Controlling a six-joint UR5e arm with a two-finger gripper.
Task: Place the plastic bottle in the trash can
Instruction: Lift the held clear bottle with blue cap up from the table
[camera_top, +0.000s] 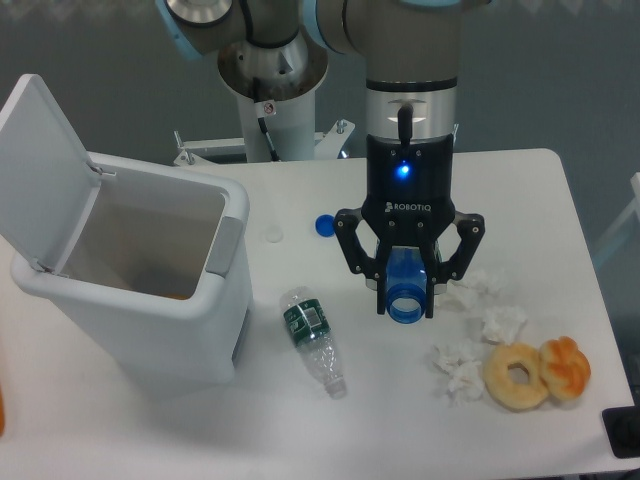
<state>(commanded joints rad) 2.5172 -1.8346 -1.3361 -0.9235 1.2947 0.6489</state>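
Camera view: we see gripper (406, 297) pointing down over table (560, 190), fingers clasping plastic bottle (407, 290) on both sides, round mouth facing us. Whether bottle touches table, we cannot tell. Trash can (140, 290) stands well left of gripper, lid flipped up, something orange inside. Clear bottle with green label (314, 340) lies on its side, left of gripper and nearer us. Small blue cap (325, 225) sits just left, behind fingers. Crumpled tissues (490, 320) lie right of gripper; doughnut (517, 376) and pastry (566, 366) beyond them.
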